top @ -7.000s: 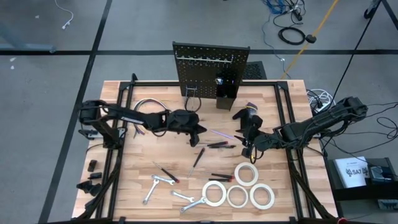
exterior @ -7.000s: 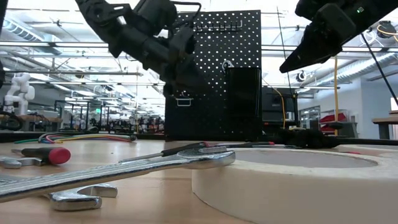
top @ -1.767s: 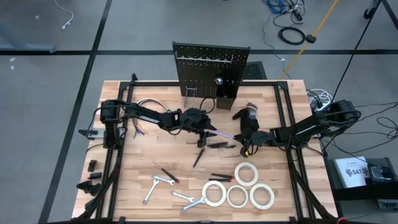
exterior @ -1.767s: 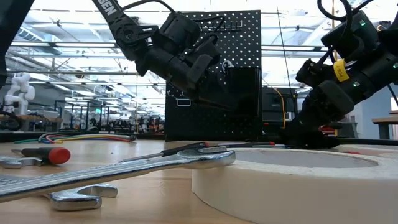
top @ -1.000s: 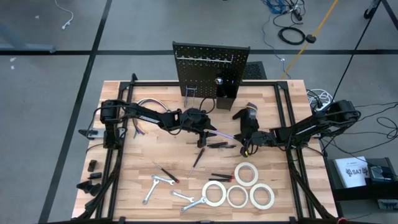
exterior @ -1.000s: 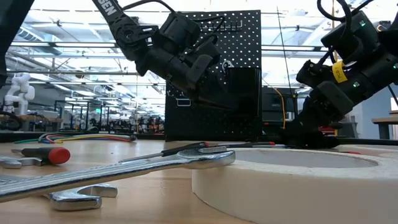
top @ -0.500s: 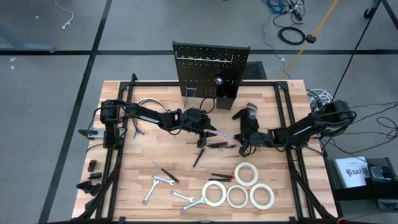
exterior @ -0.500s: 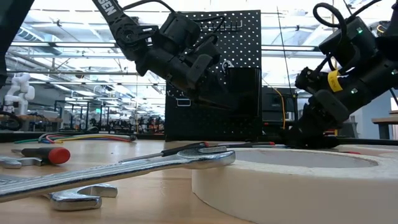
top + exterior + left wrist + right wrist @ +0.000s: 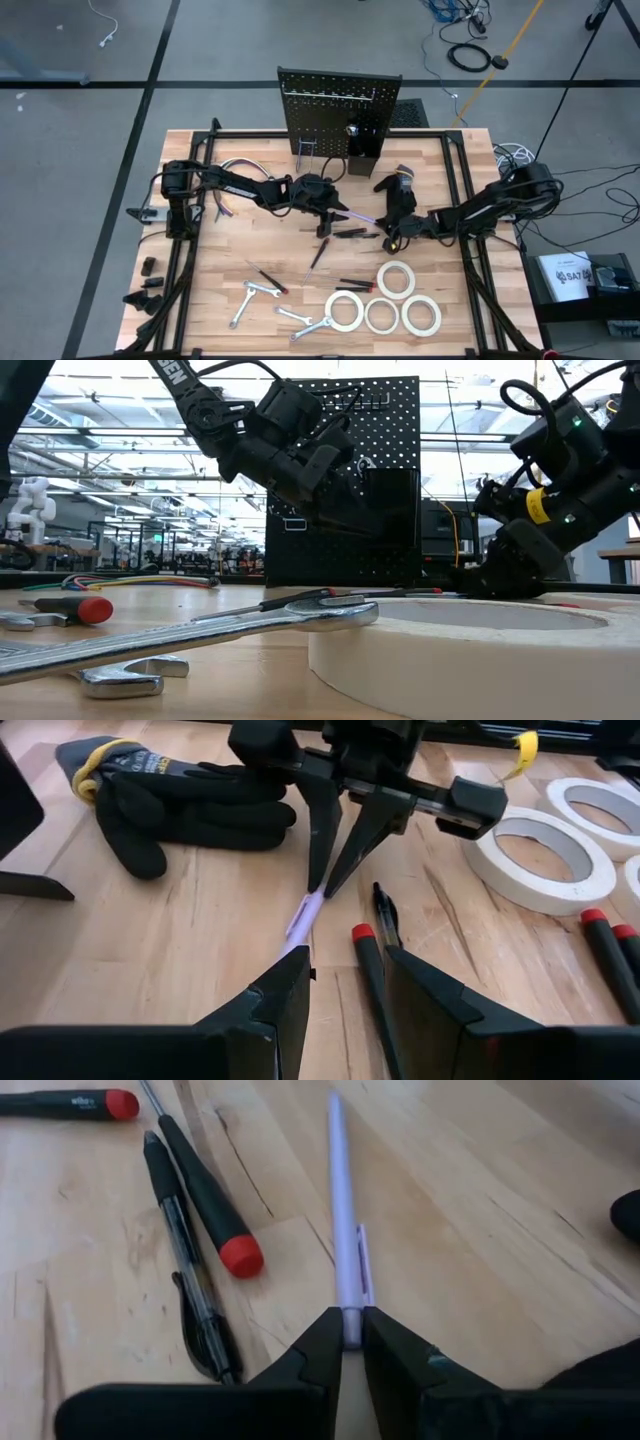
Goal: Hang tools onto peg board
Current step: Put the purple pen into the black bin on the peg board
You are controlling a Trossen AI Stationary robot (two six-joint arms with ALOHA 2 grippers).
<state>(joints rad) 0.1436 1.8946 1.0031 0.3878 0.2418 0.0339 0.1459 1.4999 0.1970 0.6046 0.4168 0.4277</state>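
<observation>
Lavender pen (image 9: 343, 1230) lies on the surface (image 9: 230, 260), its end pinched in the right claw (image 9: 349, 1331); left claw (image 9: 345, 982), parted, hovers above the table.

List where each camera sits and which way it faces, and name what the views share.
High view: overhead, straight down; both arms, peg board.
Low view: table height, level across; wrench, both arms.
Left wrist view: past the open left gripper toward the right gripper.
Right wrist view: past the right gripper's shut fingers.
Shared: the lilac pen, pinched by the right gripper, shows in both wrist views and the high view.
</observation>
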